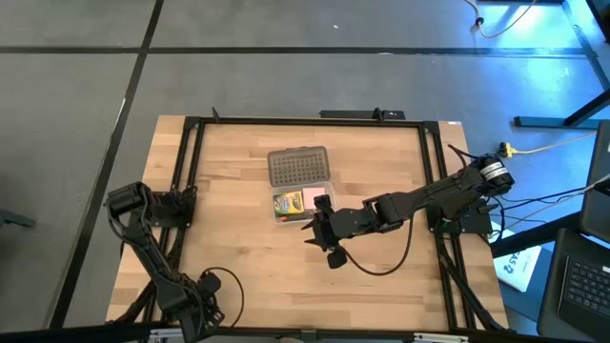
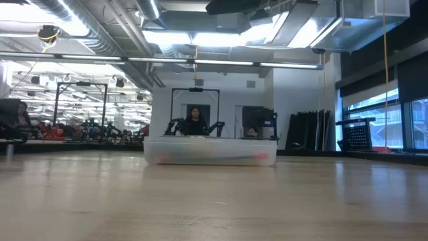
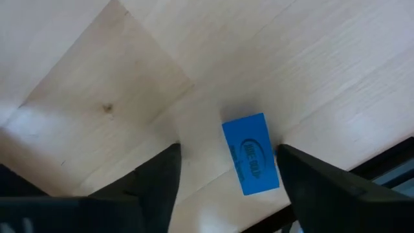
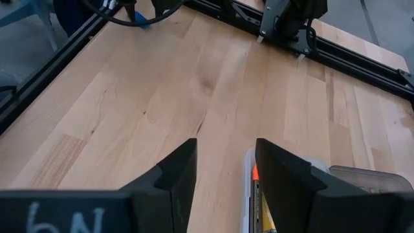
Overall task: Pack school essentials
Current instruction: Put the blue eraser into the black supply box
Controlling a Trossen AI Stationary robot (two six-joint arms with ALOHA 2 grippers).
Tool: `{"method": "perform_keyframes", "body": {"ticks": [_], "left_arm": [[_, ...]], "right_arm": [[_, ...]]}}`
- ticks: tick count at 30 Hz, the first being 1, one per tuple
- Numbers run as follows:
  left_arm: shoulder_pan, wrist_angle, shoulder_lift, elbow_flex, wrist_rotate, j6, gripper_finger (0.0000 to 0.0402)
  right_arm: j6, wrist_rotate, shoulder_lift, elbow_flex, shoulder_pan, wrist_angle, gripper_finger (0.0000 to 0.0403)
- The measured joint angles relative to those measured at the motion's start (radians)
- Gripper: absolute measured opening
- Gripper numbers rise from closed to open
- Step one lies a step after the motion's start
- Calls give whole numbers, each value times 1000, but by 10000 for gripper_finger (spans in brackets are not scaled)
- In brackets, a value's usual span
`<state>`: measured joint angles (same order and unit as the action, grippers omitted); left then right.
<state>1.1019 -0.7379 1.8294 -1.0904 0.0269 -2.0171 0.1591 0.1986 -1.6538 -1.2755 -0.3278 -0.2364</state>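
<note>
**Possibly nudging the eraser off the table**

Starting nearest, at the lower left of the high view: hanging the left gripper low over the tiny blue eraser, with both fingers spread wide and straddling it, not yet clamping. Lying flat and skewed between the fingers, and sitting close to the table's dark edge frame. Risking, by judgement, a push instead of a pinch: closing on a thin, angled block and so spinning it, or sliding it outward and over the edge. Also risking scraped fingertips on the wood when dropping too far, or a grab on nothing when closing too high.

Moving on to the middle of the high view: reaching the right gripper out to just beside the clear case, fingers parted and holding nothing. Resting already inside the case: the green-yellow crayon box, the pink square notepad and thin pencils, with the grey studded lid lying open above them in the frame. Risking a knock against the case wall and a shifted target for the drop. Blocking, perhaps, the left arm's route to the case, with a brush between arms likely if both go in together.

Farther off, in the low view's centre: showing a person well beyond the table, taking no part.
</note>
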Motion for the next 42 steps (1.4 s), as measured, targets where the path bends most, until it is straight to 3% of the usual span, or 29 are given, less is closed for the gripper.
{"method": "perform_keyframes", "body": {"ticks": [22,33,42], "left_arm": [[1,11,0,-1,-2,-26,86],[-2,9,-1,-2,-17,-26,70],[-38,13,-6,-2,-32,15,68]], "right_arm": [[2,0,0,0,0,-1,159],[3,0,4,0,0,-23,159],[1,1,85,0,-3,-62,159]]}}
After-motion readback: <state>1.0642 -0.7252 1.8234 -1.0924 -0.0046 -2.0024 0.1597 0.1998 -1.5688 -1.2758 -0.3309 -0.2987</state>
